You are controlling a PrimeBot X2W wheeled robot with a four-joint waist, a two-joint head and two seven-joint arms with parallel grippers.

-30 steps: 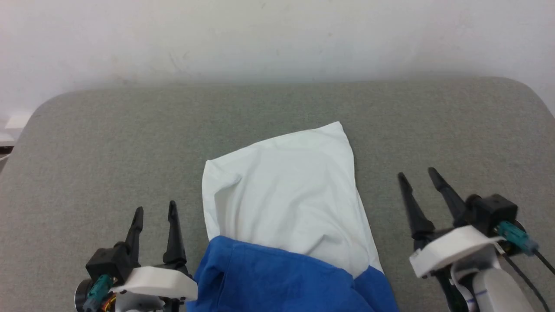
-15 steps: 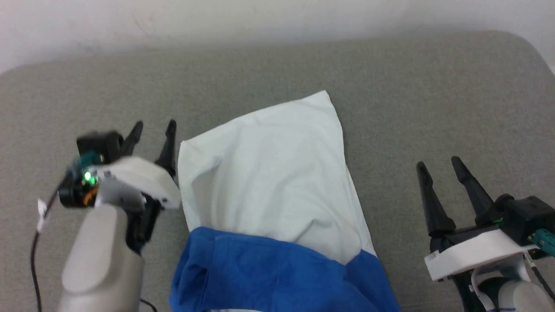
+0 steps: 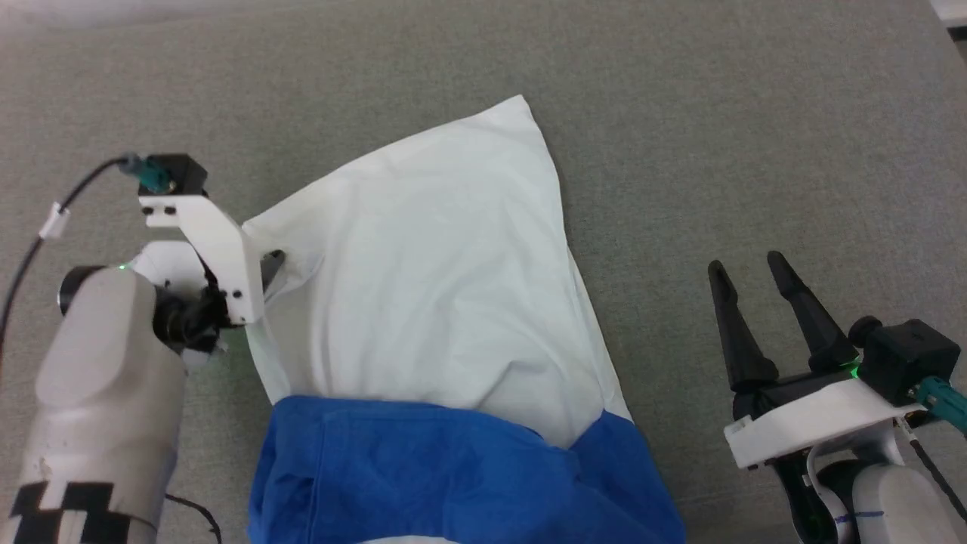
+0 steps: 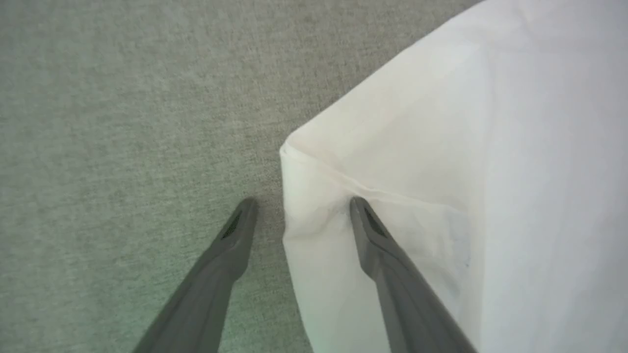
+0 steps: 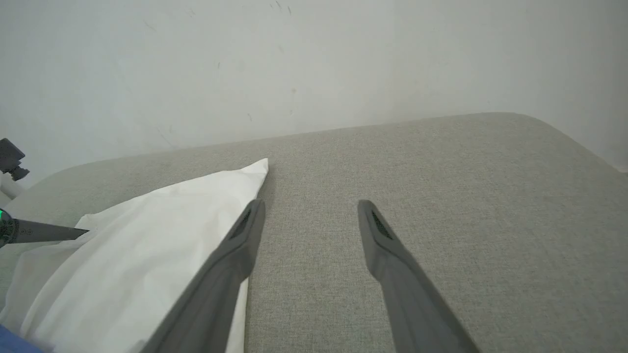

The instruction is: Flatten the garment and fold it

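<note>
The garment (image 3: 423, 272) lies folded on the grey padded surface, its white body reaching away from me and its blue part (image 3: 438, 476) nearest me. My left gripper (image 3: 272, 264) points down at the white body's far left corner. In the left wrist view this gripper (image 4: 301, 203) is open and straddles the edge of the cloth (image 4: 466, 147): one finger is over bare grey surface, the other over the white cloth near a crease. My right gripper (image 3: 746, 264) stands open to the right of the garment, apart from it, with nothing between its fingers (image 5: 373, 230).
The grey padded surface (image 3: 755, 136) stretches out around the garment, with bare room to its right and beyond it. A pale wall (image 5: 294, 59) rises behind the surface's rounded far edge. A black cable (image 3: 30, 249) trails from my left wrist.
The head camera has tilted down. My left arm has moved forward from the lower left to the garment's far left corner and now points down at it. The right gripper has hardly moved.
</note>
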